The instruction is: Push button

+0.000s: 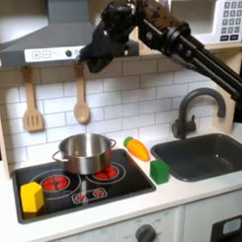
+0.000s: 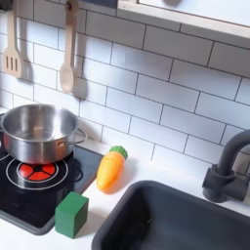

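The gripper sits high in the first exterior view, at the front of the range hood, close to the row of small buttons on the hood's panel. The dark arm reaches in from the first exterior view's upper right. The fingers merge with the dark wrist, so it cannot be told whether they are parted or closed; nothing seems to be held.

The buttons appear as small dark marks along the hood's lower face, above the hanging wooden spoon and spatula. The gripper looks just to their right in the first exterior view; contact cannot be confirmed.

To do the press well, the tip should probably line up squarely with one button and move straight into the panel, not sliding across it. A slow, short push is likely enough, since toy buttons need little travel. Keeping the fingers closed would give a single firm point. The wrist should stay above the spoon's handle so it is not knocked off its hook.

Below, the pot rests on the stove, with the carrot and green block on the counter beside the sink, well apart from the work.
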`<action>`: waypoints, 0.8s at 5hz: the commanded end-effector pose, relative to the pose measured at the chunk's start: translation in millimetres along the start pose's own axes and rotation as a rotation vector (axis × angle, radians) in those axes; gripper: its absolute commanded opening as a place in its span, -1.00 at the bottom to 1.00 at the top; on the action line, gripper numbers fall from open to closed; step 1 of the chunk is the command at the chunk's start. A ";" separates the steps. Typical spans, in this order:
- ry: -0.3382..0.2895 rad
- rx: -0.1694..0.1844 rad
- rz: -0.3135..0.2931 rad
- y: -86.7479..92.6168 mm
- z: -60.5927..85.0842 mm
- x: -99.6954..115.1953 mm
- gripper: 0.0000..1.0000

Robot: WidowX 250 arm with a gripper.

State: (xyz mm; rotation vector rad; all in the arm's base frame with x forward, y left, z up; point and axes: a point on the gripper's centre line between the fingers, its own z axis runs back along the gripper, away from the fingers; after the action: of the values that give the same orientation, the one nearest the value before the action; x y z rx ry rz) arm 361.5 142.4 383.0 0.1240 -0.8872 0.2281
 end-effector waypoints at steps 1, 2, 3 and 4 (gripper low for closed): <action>-0.026 -0.001 -0.005 1.6 -2.9 15.1 -1.00; -0.023 -0.008 -0.019 1.2 -4.9 18.0 -1.00; -0.026 -0.015 -0.030 0.2 -5.7 22.8 -1.00; -0.027 -0.022 -0.037 0.1 -6.3 26.8 -1.00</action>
State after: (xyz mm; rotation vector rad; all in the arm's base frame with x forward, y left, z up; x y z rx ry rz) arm 382.2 147.4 401.0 0.1236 -0.9157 0.1824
